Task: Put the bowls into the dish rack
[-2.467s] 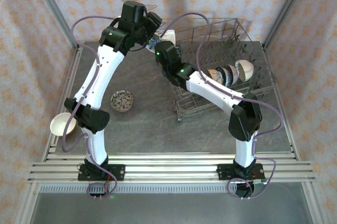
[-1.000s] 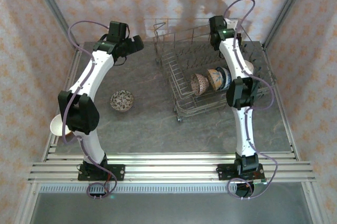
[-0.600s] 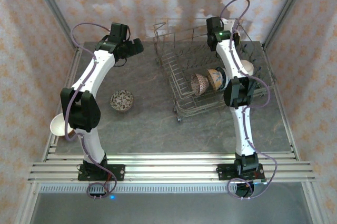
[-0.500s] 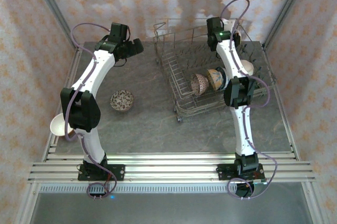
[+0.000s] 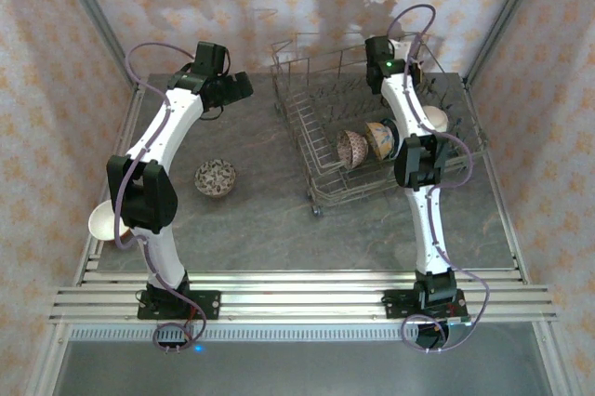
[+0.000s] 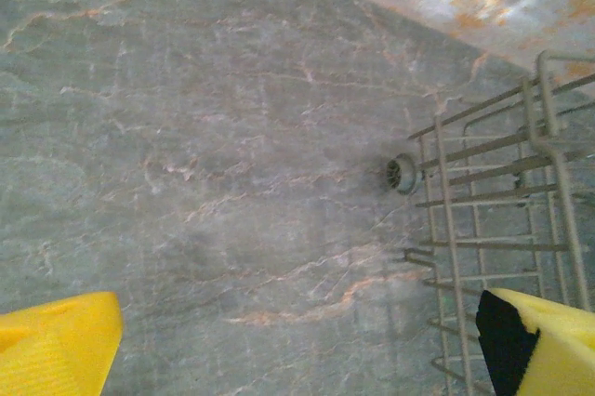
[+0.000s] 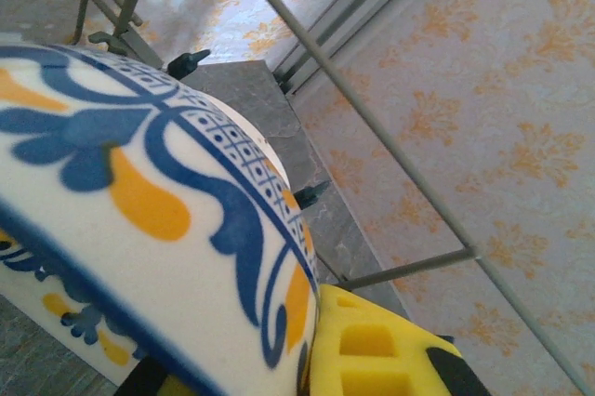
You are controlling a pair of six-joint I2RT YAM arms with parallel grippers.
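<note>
Now | left end effector (image 6: pixel 293 345) wide; right end effector (image 7: pixel 270 363) grips patterned bowl (image 7: pixel 121 191) over rack (image 5: pixel 307 126)

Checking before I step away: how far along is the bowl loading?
Done: several bowls stand in the dish rack. In hand: the right gripper holds a blue-and-yellow bowl. Left: a patterned bowl and a cream bowl outside the rack.

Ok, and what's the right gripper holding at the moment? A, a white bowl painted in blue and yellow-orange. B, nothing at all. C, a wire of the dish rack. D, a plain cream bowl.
A: in the right wrist view the right gripper is shut on a bowl whose white surface carries blue and yellow-orange painting.
</note>
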